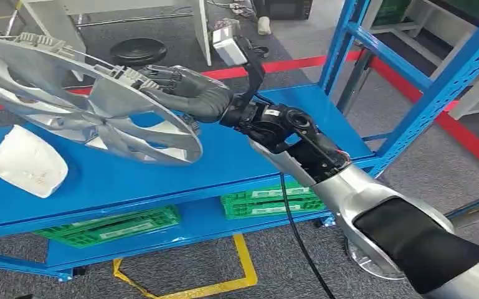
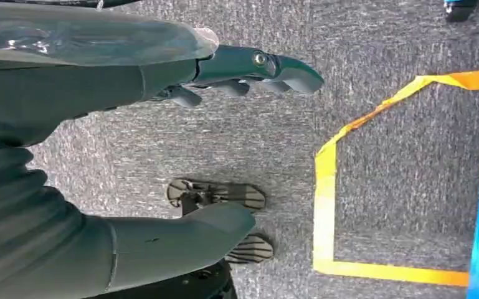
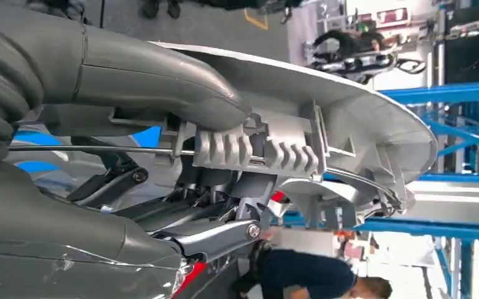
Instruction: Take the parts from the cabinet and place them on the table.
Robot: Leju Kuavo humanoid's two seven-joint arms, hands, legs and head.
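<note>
From the head view, the right hand (image 1: pixel 184 87) grips the rim of a silver wheel cover (image 1: pixel 87 106) at upper left, held tilted above the blue shelf (image 1: pixel 237 165), where a white part (image 1: pixel 28 163) lies at left, so I judge the carry to the table not yet finished. In the left wrist view, the left hand (image 2: pixel 237 71) hangs over the grey floor (image 2: pixel 380 37), fingers loosely apart, holding nothing. In the right wrist view, the thumb (image 3: pixel 162 78) presses the cover's rim, centre frame.

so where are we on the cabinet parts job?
One white part already lies on the blue table. The right hand grips the silver wheel cover by its rim, raised above the tabletop, not yet set down. The left hand hangs free over the floor.
</note>
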